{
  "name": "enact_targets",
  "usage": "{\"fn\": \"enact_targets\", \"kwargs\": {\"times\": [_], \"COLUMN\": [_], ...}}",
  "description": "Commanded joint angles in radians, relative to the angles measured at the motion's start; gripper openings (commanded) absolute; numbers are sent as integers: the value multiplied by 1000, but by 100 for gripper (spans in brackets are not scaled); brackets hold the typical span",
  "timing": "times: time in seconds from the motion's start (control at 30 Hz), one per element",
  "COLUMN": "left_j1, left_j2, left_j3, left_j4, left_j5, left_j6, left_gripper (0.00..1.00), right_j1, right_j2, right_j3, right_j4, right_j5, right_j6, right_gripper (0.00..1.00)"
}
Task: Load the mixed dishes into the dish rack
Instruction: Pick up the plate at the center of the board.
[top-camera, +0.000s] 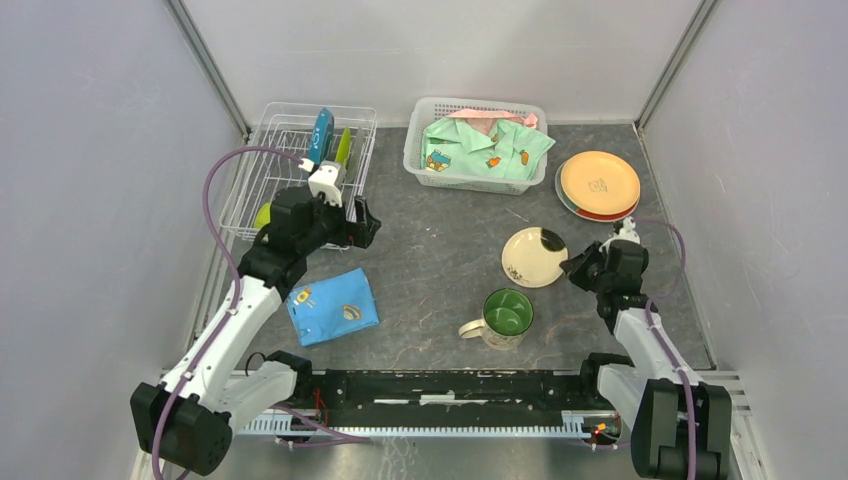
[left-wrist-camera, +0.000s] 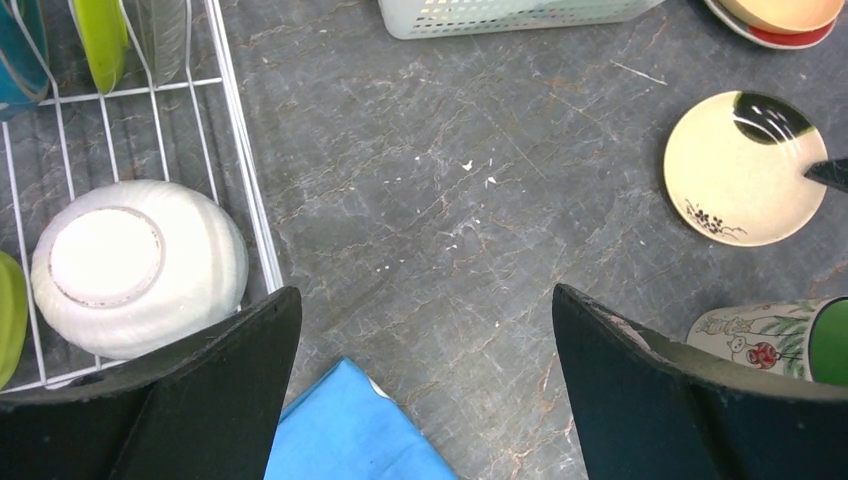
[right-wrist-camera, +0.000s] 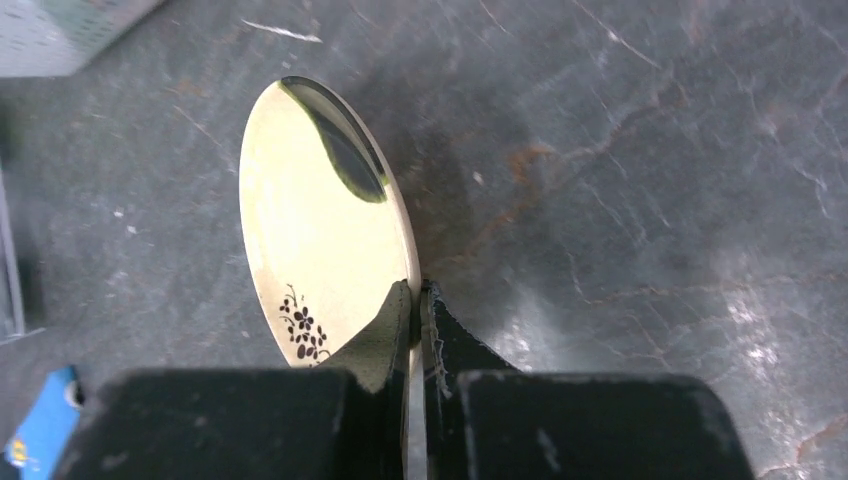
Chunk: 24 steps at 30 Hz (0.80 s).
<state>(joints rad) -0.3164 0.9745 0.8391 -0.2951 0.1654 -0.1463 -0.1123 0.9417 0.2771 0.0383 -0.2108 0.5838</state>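
The right gripper (right-wrist-camera: 416, 296) is clenched on the right rim of the cream round ceramic plate (right-wrist-camera: 320, 220), one finger over the rim and one under it. This plate has a black patch and a small black flower sprig, and it sits on the dark grey marbled tabletop (top-camera: 440, 250) towards the right edge, about midway between far and near. The left gripper (left-wrist-camera: 425, 295) hangs released, jaws wide apart, just beside the near right corner of the white wire dish rack (top-camera: 300, 108), which stands in the far left corner. Inside the rack a blue plate (top-camera: 321, 135) and a lime-green plate (top-camera: 343, 147) stand upright, and a white ribbed bowl (left-wrist-camera: 135, 265) lies upside down. A green-lined beige mug (top-camera: 505, 315) stands near the near edge, and an orange plate (top-camera: 598, 183) is stacked on another by the far right corner.
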Motion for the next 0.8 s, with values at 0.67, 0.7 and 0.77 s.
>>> {"fn": "enact_targets", "kwargs": {"times": [0.67,0.7,0.77], "left_j1": [-191,-220,-284], "left_j2": [21,12,-13], "left_j3": [27,18,1], "left_j4": [282,281,278], "left_j5": [362,380,401], "left_j6": [187,246,356], "left_gripper": [83,82,81], "right_j1": [261,281,319], "right_j2": [108,120,138], "right_j3": [358,364,381], "right_j4": [95,93,82], "right_j5": [-338,-338,-323], "right_j6": [371,375,365], "right_gripper": [0,0,0]}}
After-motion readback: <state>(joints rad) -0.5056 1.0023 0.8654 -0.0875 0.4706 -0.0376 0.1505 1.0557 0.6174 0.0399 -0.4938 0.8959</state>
